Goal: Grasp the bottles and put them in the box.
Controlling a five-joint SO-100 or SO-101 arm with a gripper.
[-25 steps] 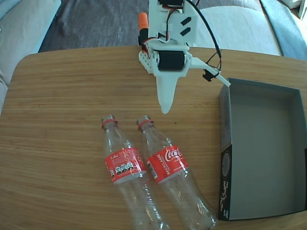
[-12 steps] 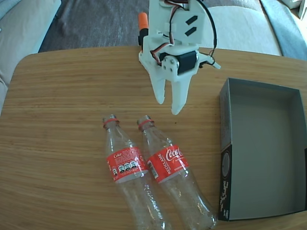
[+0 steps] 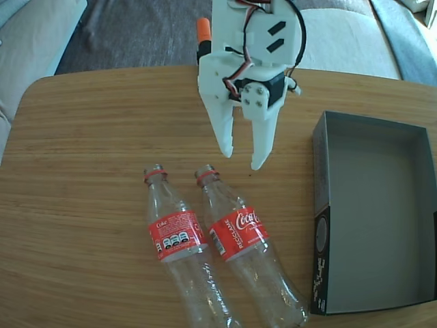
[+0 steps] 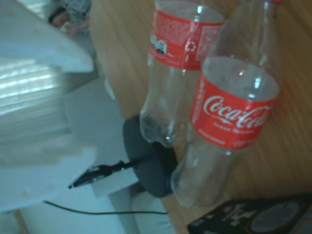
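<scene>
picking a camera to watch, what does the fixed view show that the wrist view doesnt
Only the fixed view shows the open hand hanging above the bottle necks, the box's empty grey inside and most of the table. Only the wrist view shows a dark round object with a cable beyond the table edge. Both show the two bottles lying side by side, and part of the box.

Looks like a home living room, not a lab. Rounded wooden table point(image 3: 82, 171) with a plain grain top, set on a dark grey carpet point(image 3: 130, 34) seen past its far edge. Pale upholstered cushions, sofa-like, at top left point(image 3: 34, 34) and top right point(image 3: 341, 37) in the fixed view. Daylight across the tabletop. Wrist view adds a round dark object point(image 4: 148, 163) with a thin cable point(image 4: 97, 212) beyond the table edge; too blurred to identify.
</scene>
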